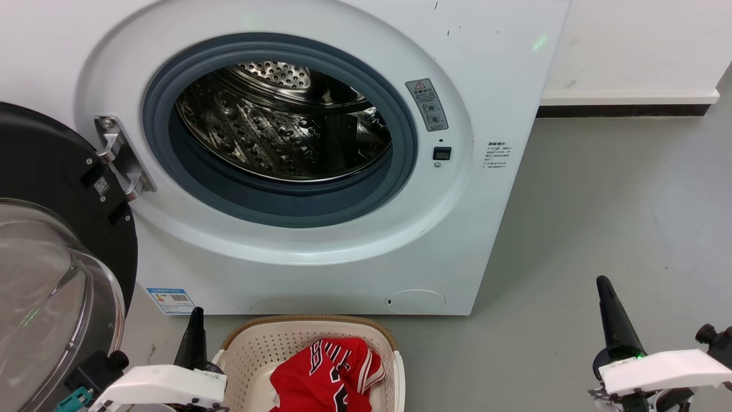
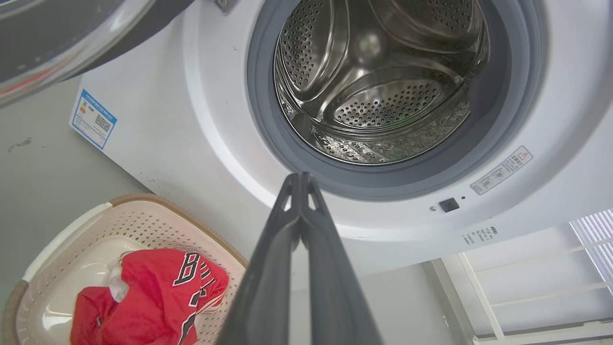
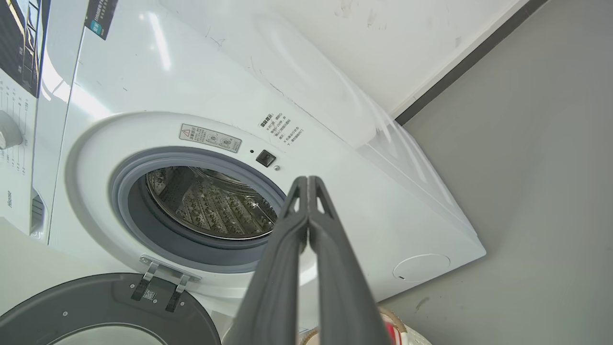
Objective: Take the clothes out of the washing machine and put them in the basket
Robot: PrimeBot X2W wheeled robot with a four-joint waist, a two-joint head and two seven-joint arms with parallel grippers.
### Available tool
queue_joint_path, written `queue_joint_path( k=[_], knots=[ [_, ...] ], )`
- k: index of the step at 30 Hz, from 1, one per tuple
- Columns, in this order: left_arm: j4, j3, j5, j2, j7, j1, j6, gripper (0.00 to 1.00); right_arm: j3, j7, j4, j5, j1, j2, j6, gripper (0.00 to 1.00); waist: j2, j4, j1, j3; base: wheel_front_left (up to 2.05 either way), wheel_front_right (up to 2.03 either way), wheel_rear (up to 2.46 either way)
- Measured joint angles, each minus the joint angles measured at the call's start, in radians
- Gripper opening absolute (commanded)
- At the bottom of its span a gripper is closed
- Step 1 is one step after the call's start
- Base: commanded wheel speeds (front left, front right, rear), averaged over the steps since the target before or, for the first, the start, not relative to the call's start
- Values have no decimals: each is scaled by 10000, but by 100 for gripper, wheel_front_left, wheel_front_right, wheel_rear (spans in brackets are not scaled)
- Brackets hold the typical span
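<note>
While the drum [image 1: 286,131] of the washing machine [image 1: 320,252] shows bare steel, the clothes [image 1: 329,375] lie heaped in the basket [image 1: 257,349] on the floor [image 1: 600,200] before it. Left gripper [image 1: 196,315]: fingers pressed together, empty, just beside the basket. Right gripper [image 1: 603,286]: likewise closed, empty, well apart. Risk, as judged: the open door [image 1: 51,229] stands close by; a careless swing of the left arm could strike it.

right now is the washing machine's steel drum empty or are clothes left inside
Empty where visible: the perforated steel drum is bare metal, and the red clothes lie in the cream perforated basket.
</note>
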Motion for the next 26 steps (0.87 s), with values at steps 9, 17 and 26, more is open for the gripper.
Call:
queue_joint_path(
  k=[9,17,26],
  knots=[
    [88,69,-1225,2,295,-188,-153,0,-104,291,184,1220,-200,-15,0,0,0,15,0,-14,0,0,0],
    [140,123,-2119,2,499,-273,-274,0,-186,506,303,2096,-293,-23,-2,0,0,26,0,-25,0,0,0],
    [192,192,-3070,2,731,-412,-395,0,-270,725,447,3026,-439,-27,-2,0,-1,39,0,-37,0,0,0]
  ],
)
